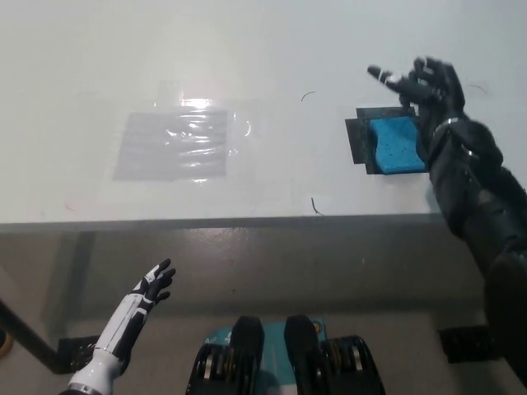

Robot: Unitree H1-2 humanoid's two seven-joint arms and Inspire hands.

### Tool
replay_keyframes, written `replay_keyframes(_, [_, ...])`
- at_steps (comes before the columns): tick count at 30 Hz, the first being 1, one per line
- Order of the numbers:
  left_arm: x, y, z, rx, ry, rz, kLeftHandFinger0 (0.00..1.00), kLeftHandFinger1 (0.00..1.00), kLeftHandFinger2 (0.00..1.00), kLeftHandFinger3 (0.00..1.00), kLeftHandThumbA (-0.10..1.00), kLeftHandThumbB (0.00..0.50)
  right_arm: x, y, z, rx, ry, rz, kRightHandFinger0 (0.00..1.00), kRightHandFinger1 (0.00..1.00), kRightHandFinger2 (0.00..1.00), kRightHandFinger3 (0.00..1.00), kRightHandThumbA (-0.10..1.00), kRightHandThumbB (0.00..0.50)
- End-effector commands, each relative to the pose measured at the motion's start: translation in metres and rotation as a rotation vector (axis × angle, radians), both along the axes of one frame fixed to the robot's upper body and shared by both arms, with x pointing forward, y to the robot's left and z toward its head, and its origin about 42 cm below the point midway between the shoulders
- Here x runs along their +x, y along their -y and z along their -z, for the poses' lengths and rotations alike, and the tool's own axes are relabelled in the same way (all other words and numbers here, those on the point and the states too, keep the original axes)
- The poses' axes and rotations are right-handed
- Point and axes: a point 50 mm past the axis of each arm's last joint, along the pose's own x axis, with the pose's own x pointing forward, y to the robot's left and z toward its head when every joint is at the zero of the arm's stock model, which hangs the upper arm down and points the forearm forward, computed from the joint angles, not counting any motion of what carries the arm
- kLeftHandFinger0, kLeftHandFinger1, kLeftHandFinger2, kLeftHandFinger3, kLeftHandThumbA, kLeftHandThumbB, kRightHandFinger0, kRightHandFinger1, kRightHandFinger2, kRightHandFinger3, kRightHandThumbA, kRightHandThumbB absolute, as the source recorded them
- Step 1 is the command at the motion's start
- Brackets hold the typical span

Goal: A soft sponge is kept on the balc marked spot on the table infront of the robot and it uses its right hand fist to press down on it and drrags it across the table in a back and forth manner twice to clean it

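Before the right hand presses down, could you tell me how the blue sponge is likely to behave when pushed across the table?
The blue sponge looks porous and thick, so it will probably compress under the right hand, which is now open above it. It lies flat on the black marked spot, so it should slide, not roll. The table looks smooth, so drag seems low.

A robot test bench in a lab-like room.
A plain white table point(247, 49) is carrying taped markings: a clear plastic sheet point(173, 144) toward its left, a black marked spot point(356, 140) toward its right edge, bare grey floor point(272, 271) lying below.
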Motion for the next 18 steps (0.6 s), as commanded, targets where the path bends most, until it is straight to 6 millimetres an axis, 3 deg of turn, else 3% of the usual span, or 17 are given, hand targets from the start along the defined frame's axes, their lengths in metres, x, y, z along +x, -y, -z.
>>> replay_keyframes(1, [0.003,0.002,-0.011,-0.002,0.063,0.033,1.0,1.0,1.0,1.0,1.0,0.5,0.002,-0.01,-0.008,0.047,0.051,-0.009,0.0,0.0,0.0,0.0,1.0,0.302])
replay_keyframes(7, [0.005,0.0,-0.013,0.011,0.066,0.036,1.0,1.0,1.0,1.0,1.0,0.5,-0.012,-0.025,0.029,0.084,-0.041,-0.026,0.0,0.0,0.0,0.0,1.0,0.316])
replay_keyframes(13, [0.007,0.001,-0.014,0.015,0.071,0.041,1.0,1.0,1.0,1.0,1.0,0.497,-0.019,-0.043,0.041,0.078,-0.054,-0.064,0.0,0.0,0.0,0.0,1.0,0.272])
replay_keyframes(18, [0.008,0.003,-0.016,0.015,0.076,0.045,1.0,1.0,1.0,1.0,1.0,0.487,-0.024,-0.052,0.05,0.079,-0.061,-0.09,0.0,0.0,0.0,0.0,1.0,0.272])
